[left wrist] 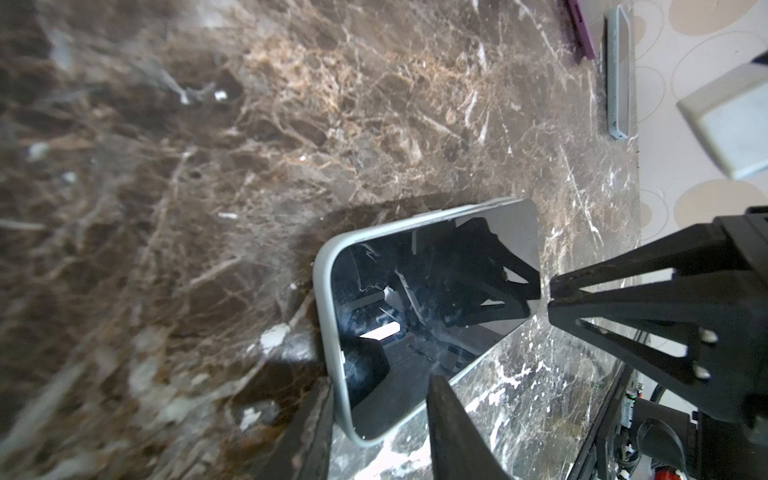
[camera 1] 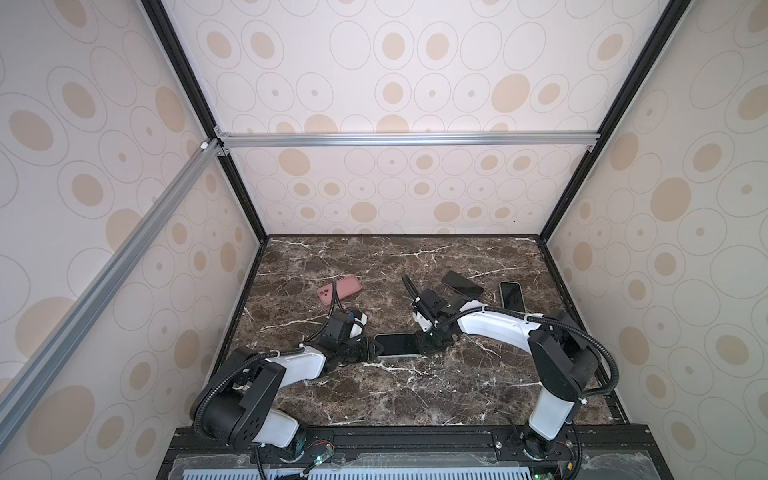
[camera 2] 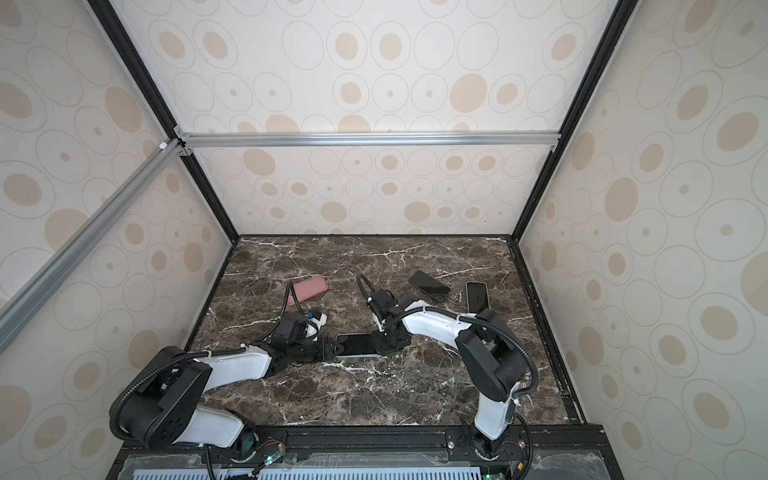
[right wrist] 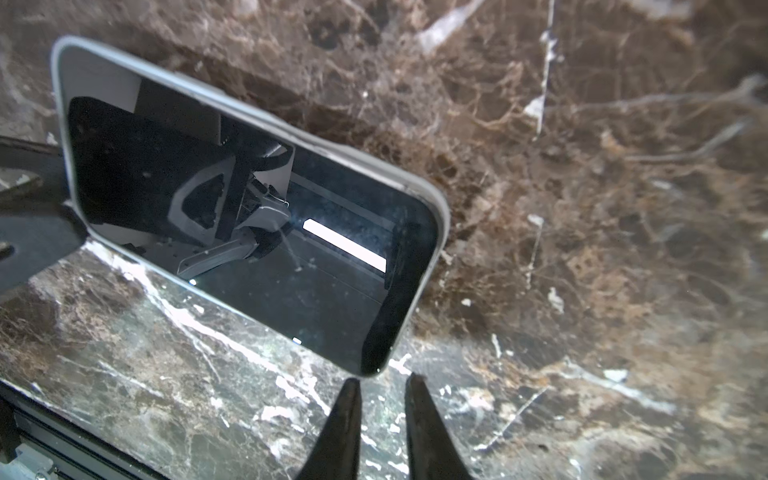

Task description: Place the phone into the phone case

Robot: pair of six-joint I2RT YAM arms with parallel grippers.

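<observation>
left gripper [left wrist: 380,380] is part open, fingers either side of one corner of the phone [camera 1: 397,345], no clear clamp. right gripper [right wrist: 384,379] is nearly closed w/ a slim gap, holding nothing, tips just beside the phone's opp. end. we see the phone flat, screen up, pale-rimmed, betw. both on the marble table [camera 1: 415,395].

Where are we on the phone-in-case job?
Looks done: the phone sits inside its grey case, rim showing round the screen, on the table. In hand: the left gripper is at one short end, grip unclear; the right gripper is nearly closed, just off the opposite end. Remaining: probably checking the corners and retracting.
</observation>
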